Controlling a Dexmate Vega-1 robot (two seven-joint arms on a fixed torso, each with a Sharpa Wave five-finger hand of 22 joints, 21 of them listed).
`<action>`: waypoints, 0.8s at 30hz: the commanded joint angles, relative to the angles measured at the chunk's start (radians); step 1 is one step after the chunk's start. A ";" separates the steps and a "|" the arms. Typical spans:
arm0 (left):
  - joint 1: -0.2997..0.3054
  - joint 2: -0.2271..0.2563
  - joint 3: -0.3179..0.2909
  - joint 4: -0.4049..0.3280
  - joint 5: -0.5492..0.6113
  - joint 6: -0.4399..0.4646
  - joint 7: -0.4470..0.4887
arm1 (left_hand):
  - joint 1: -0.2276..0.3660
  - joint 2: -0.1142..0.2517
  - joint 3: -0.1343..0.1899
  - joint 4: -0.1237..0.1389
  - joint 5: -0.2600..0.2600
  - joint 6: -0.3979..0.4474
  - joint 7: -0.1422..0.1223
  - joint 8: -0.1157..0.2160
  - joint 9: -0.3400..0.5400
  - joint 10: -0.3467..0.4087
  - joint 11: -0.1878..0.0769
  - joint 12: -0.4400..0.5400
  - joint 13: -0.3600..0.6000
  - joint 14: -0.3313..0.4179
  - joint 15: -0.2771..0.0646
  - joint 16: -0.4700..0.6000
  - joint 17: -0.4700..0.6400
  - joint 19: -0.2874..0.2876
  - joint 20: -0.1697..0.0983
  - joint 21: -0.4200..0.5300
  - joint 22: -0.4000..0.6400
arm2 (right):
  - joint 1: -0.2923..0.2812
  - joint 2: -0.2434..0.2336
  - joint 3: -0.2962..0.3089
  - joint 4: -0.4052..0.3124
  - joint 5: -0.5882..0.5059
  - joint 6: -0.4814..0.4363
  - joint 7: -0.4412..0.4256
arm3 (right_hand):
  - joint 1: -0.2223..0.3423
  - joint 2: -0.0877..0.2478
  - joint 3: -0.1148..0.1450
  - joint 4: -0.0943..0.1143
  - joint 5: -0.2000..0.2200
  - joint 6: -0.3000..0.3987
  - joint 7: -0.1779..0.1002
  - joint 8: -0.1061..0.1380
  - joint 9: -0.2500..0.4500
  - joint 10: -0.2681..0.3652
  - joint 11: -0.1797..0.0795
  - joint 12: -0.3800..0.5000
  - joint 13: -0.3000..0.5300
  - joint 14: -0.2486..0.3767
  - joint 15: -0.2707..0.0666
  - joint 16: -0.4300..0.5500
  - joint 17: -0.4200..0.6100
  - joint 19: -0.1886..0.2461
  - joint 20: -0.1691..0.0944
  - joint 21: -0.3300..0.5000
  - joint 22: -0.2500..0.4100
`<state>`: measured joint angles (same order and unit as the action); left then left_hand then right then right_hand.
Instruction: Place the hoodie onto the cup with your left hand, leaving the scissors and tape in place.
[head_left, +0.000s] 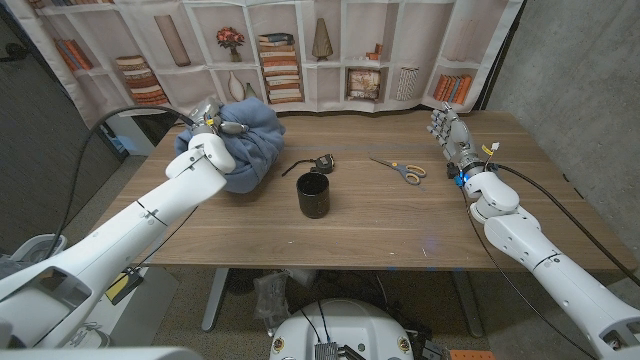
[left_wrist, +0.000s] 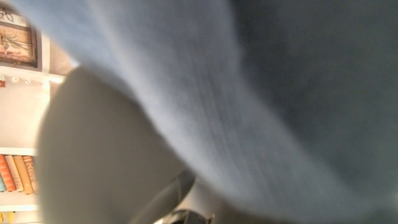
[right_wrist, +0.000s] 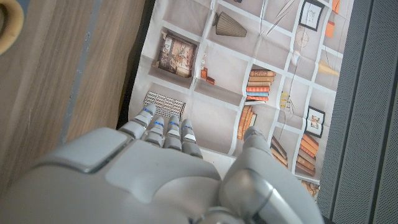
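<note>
A wooden table (head_left: 400, 225) is stretching across the head view, with a printed bookshelf backdrop (head_left: 300, 50) hanging behind it. At the table's far left, a bundled blue hoodie (head_left: 245, 145) is sitting in a heap. The robot's left hand (head_left: 212, 135) is pressing into the top of this heap, its fingers sinking among the folds; whether they are actually gripping the cloth cannot be told. In the left wrist view, blurred blue fabric (left_wrist: 261, 93) is lying right against the lens.

A black cup (head_left: 312, 195) is standing upright near the middle of the table, to the right of the hoodie and apart from it, its mouth open. Just behind the cup, a small dark tape measure is lying with a thin dark strip trailing toward the hoodie. Farther right, scissors (head_left: 402, 170) with yellow handles are lying flat, well apart from the cup.

The right hand (head_left: 450, 130) is waiting near the table's far right edge, beyond the scissors, fingers extended close together and holding nothing. The right wrist view is looking along those straight fingers (right_wrist: 165, 134) toward the backdrop.
</note>
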<state>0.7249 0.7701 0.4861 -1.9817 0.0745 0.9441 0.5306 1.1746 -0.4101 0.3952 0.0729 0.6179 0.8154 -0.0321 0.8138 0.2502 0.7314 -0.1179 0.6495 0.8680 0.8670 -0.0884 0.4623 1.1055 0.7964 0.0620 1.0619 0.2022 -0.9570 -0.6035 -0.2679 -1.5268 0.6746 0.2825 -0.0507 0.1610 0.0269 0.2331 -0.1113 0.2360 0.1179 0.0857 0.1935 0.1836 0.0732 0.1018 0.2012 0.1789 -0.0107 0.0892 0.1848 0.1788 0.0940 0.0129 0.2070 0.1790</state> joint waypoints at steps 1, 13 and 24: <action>-0.011 -0.008 -0.011 -0.014 -0.003 -0.012 0.004 | 0.366 0.356 0.303 -0.243 0.007 0.108 0.058 0.013 0.482 0.012 -0.002 -0.003 -0.001 0.035 -0.052 -0.005 0.009 0.146 -0.275 0.015 0.001 | -0.008 -0.002 0.005 -0.004 0.001 0.005 -0.004 | 0.002 0.004 -0.003 -0.002 -0.001 -0.004 -0.003 0.001 0.003 0.000 -0.003 0.006 0.005 0.008 0.004 0.002 0.005 0.009 0.001 -0.001 0.006; -0.024 -0.010 -0.013 -0.038 0.000 -0.019 -0.002 | 0.364 0.354 0.315 -0.243 0.010 0.104 0.059 0.017 0.492 0.011 -0.001 -0.005 0.007 0.039 -0.055 -0.011 0.024 0.136 -0.275 0.036 -0.003 | -0.025 -0.009 0.018 -0.022 0.004 0.013 -0.010 | 0.002 0.005 -0.003 -0.002 -0.002 -0.005 -0.004 0.000 0.003 0.000 -0.002 0.006 0.005 0.009 0.005 0.002 0.005 0.011 0.003 -0.001 0.006; -0.014 -0.010 -0.028 -0.067 -0.002 -0.004 0.002 | 0.363 0.353 0.323 -0.244 0.012 0.110 0.059 0.016 0.488 0.011 0.000 -0.008 0.010 0.042 -0.054 -0.015 0.034 0.130 -0.275 0.052 -0.006 | -0.021 -0.013 0.020 -0.023 0.004 0.011 -0.005 | 0.003 0.005 -0.003 -0.002 -0.002 -0.006 -0.002 0.000 0.003 -0.001 -0.003 0.006 0.005 0.011 0.004 0.003 0.005 0.016 0.007 0.001 0.005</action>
<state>0.7050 0.7613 0.4705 -2.0238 0.0745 0.9295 0.5320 1.1747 -0.4100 0.3952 0.0729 0.6223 0.8155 -0.0321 0.8141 0.2502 0.7369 -0.1162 0.6419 0.8734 0.8781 -0.0944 0.4506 1.1334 0.7893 0.0549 1.1029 0.1936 -0.9781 -0.6127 -0.2509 -1.5468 0.6780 0.2920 -0.0592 0.1610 0.0268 0.2331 -0.1113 0.2360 0.1179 0.0858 0.1935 0.1836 0.0732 0.1017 0.2012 0.1789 -0.0086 0.0913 0.1848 0.1788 0.1027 0.0215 0.2070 0.1790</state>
